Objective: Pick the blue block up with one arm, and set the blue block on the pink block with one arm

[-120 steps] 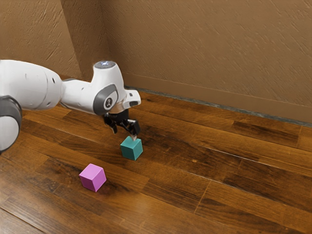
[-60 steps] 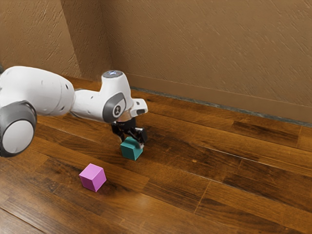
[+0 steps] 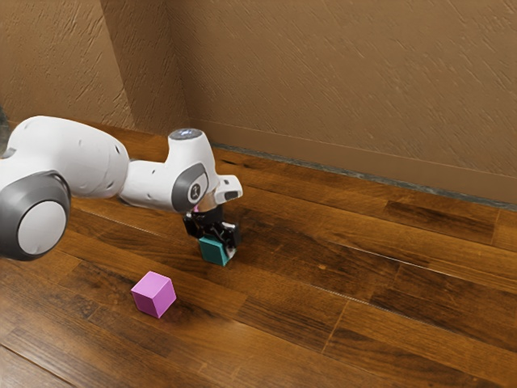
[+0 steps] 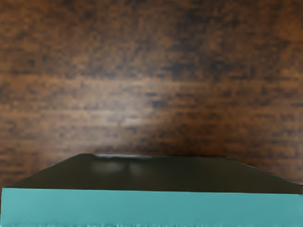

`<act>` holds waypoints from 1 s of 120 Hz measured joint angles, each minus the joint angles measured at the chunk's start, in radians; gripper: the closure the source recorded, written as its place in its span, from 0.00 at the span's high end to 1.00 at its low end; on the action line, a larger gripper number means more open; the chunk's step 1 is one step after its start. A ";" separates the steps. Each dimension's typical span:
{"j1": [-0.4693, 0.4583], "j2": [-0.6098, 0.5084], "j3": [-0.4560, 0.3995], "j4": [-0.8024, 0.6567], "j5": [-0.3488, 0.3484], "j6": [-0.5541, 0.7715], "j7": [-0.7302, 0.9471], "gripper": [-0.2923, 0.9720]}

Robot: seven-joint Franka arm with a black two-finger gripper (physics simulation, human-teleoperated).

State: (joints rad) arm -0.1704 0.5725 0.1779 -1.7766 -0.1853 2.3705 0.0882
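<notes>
Now – black pincer [image 3: 212, 236] down over smooth blue block [image 3: 215, 252] on glossy wood floor [image 3: 363, 283]; grip – cannot tell; pink block [image 3: 153, 294] apart.

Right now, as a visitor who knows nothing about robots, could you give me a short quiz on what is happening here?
1. True or false: the blue block sits on top of the pink block.
2. Where is the gripper? A: above the pink block. B: low down, right at the blue block. C: lifted high, away from both blocks.
3. Short answer: which block lies further toward the exterior view's left?
Key: 1 false, the two stand apart on the wood; 2 B; 3 the pink block.
</notes>
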 joint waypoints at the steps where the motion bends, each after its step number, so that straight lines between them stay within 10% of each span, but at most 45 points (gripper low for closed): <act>1: 0.000 0.000 0.000 0.000 0.000 0.000 0.000 0.62; 120: 0.002 -0.587 0.123 -0.497 0.039 -0.133 0.177 0.53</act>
State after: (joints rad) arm -0.1689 -0.0142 0.3011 -2.2732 -0.1468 2.2374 0.2656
